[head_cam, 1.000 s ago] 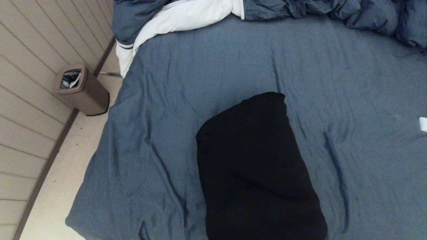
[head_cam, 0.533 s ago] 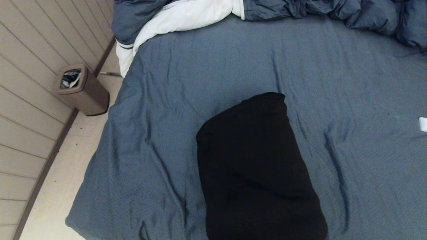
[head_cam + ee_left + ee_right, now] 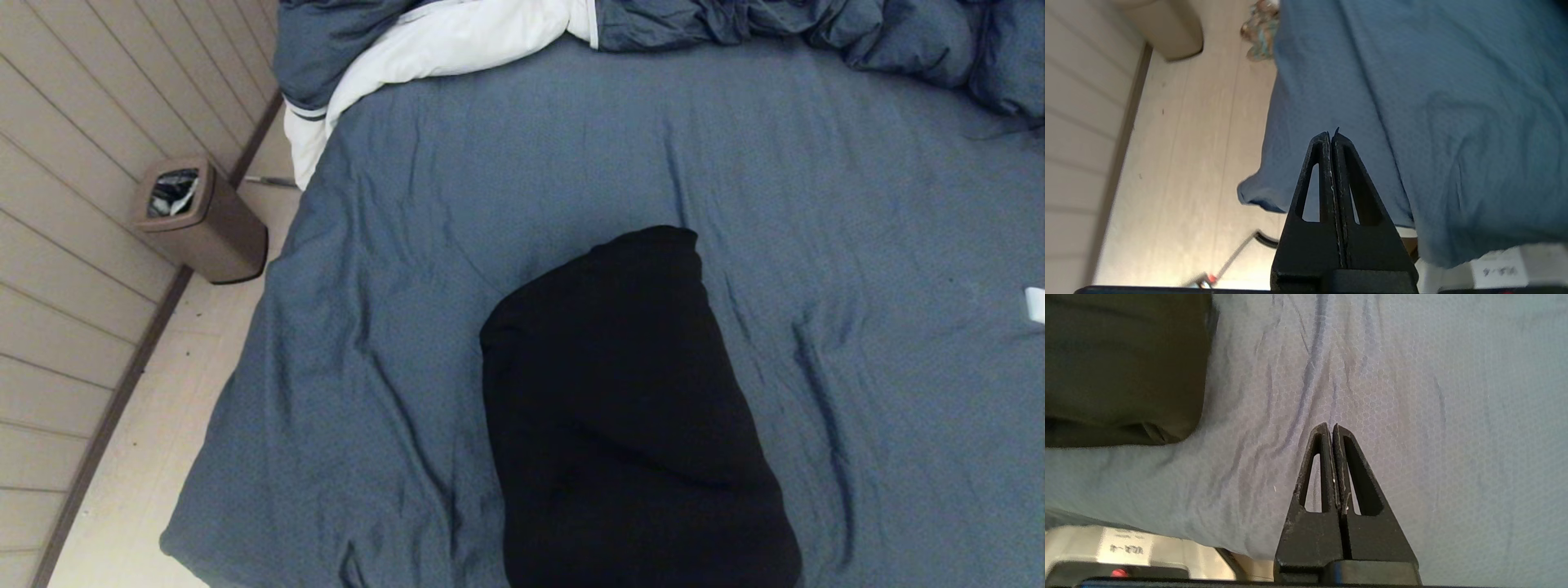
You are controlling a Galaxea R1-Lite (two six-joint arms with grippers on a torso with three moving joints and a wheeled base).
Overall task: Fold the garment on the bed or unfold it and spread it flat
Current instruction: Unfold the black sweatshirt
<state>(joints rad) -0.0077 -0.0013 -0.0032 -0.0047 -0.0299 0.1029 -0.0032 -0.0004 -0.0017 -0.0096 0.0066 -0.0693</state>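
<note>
Well, garment (image 3: pixel 1122 363) beside right tool (image 3: pixel 1331 426)

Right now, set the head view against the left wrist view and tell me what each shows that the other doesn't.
Only the head view clearly shows the garment, a folded black bundle lying on the bed, plus the bunched duvet at the far end and a small white object at the right edge. Neither arm appears there.

Only the left wrist view shows the left gripper, fingers pressed shut on nothing, hanging by the sheet's near corner, and a patterned cloth on the floor.

Both show the bed, its blue-grey sheet, the pale floor, the panelled wall and the brown bin.
</note>
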